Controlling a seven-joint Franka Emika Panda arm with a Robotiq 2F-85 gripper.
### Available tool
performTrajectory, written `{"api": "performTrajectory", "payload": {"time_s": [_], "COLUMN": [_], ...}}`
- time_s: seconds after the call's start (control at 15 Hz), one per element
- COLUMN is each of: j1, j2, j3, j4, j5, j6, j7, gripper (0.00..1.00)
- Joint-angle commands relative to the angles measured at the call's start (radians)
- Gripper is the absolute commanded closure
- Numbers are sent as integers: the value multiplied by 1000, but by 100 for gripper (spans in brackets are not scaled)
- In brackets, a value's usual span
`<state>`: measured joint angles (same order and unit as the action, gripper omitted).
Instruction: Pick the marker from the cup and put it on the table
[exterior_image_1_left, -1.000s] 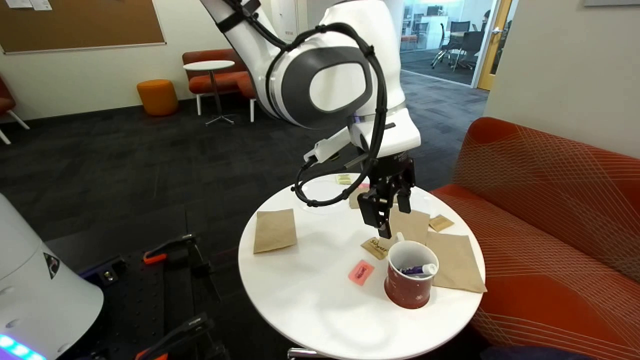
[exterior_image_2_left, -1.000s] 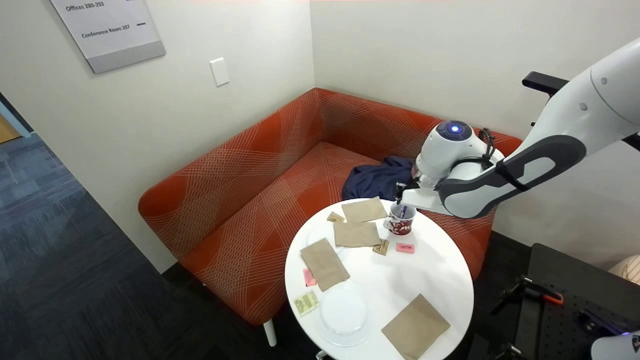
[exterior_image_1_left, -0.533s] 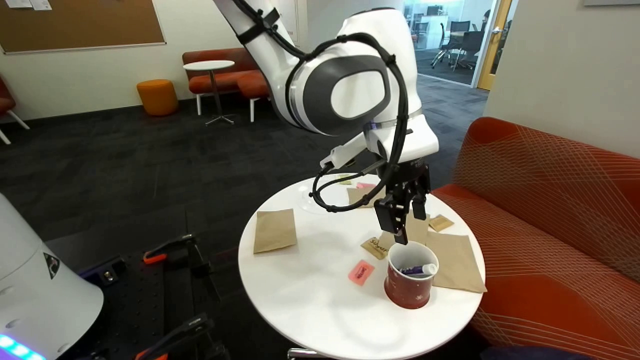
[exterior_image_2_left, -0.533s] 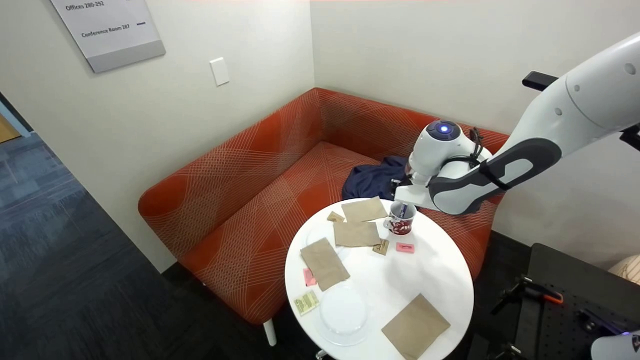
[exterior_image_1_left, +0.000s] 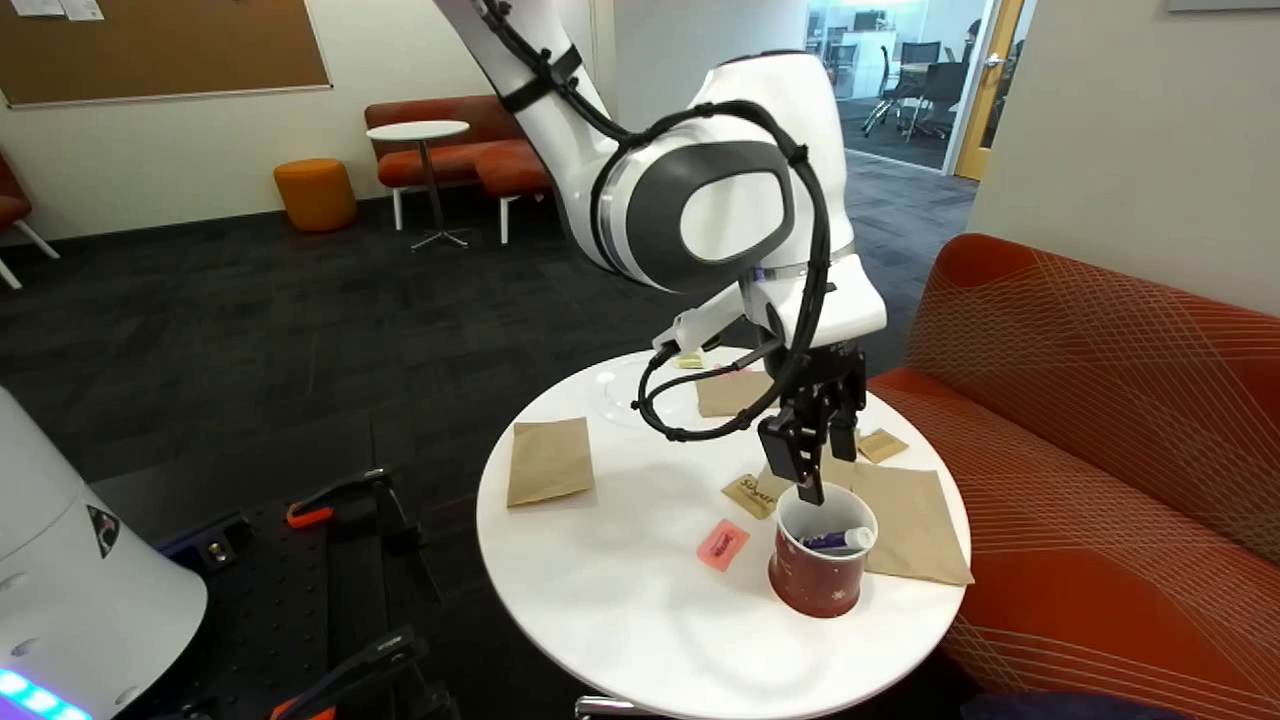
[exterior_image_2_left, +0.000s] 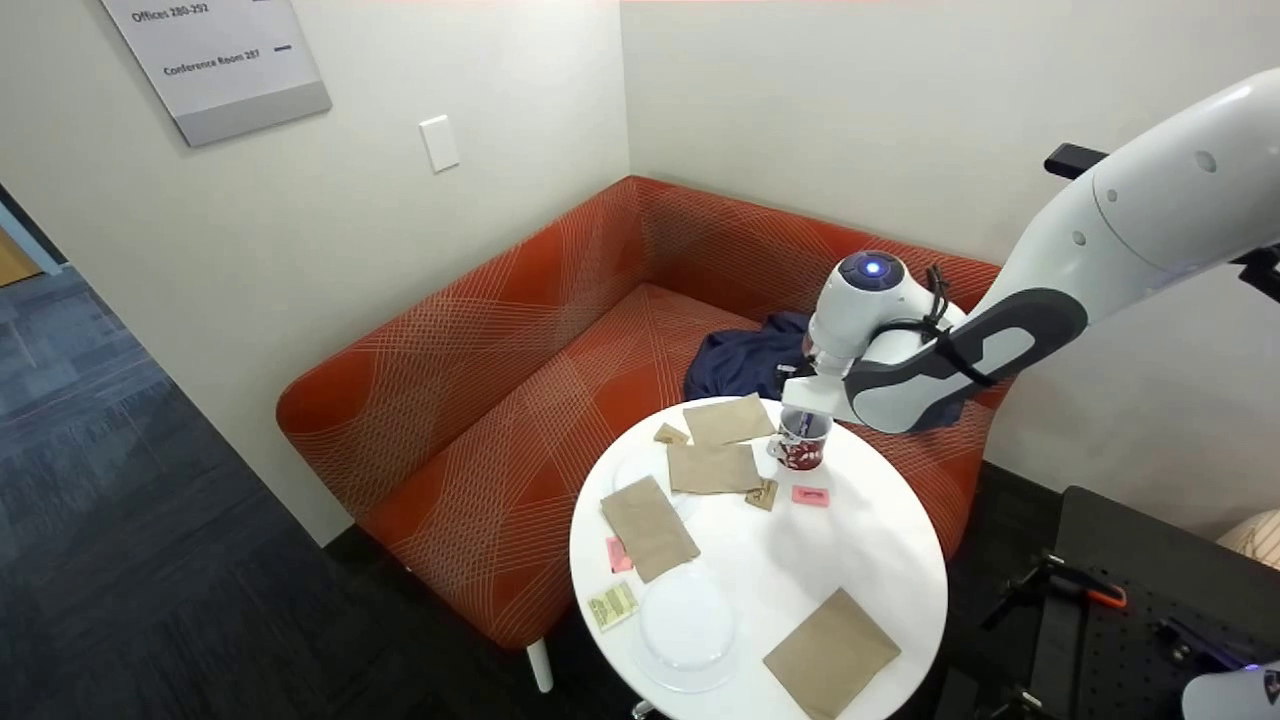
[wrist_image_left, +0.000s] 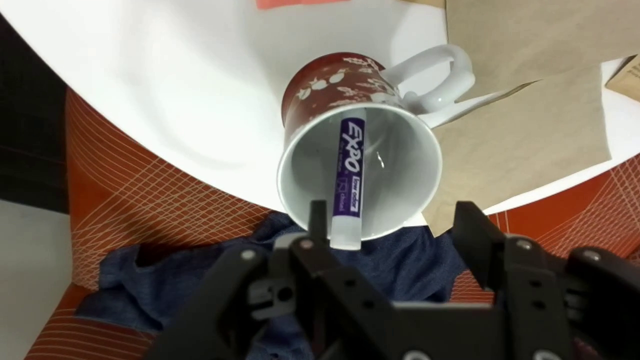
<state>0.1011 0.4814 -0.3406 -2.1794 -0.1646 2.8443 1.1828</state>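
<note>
The marker, purple with a pale end, leans inside the cup with that end over the rim; it shows in both exterior views (exterior_image_1_left: 838, 541) (exterior_image_2_left: 806, 424) and the wrist view (wrist_image_left: 349, 167). The maroon cup (exterior_image_1_left: 815, 585) (exterior_image_2_left: 801, 456) (wrist_image_left: 320, 92) has a pale inside and stands upright on the round white table (exterior_image_1_left: 620, 610) (exterior_image_2_left: 790, 560) (wrist_image_left: 210, 75). My gripper (exterior_image_1_left: 828, 477) (wrist_image_left: 391, 215) is open and empty, above the cup's rim. In the wrist view one finger lies just left of the marker's pale end, the other well to its right, past the rim. The forearm mostly hides the gripper in an exterior view.
Tan napkins (exterior_image_1_left: 550, 462) (exterior_image_2_left: 832, 655) (wrist_image_left: 525, 140), a pink packet (exterior_image_1_left: 722, 545) (exterior_image_2_left: 810, 496) and a sugar packet (exterior_image_1_left: 750, 496) lie on the table. A clear plate (exterior_image_2_left: 688, 620) is there too. A red sofa (exterior_image_1_left: 1100, 480) (exterior_image_2_left: 520, 400) with dark blue cloth (exterior_image_2_left: 750, 355) borders the table.
My gripper has moved toward the cup and lower, rightward in an exterior view, and is now over its rim. The cup and the marker have not moved.
</note>
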Motion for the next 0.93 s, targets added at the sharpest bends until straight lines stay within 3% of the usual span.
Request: {"api": "performTrajectory", "payload": {"time_s": [0.0, 0.87], "j1": [7, -12], "j2": [26, 71], "j3": [-13, -17], "j4": [32, 45], "j5": [29, 71], "j6": [-34, -47], "j7": [-10, -28], "gripper": [32, 42]}}
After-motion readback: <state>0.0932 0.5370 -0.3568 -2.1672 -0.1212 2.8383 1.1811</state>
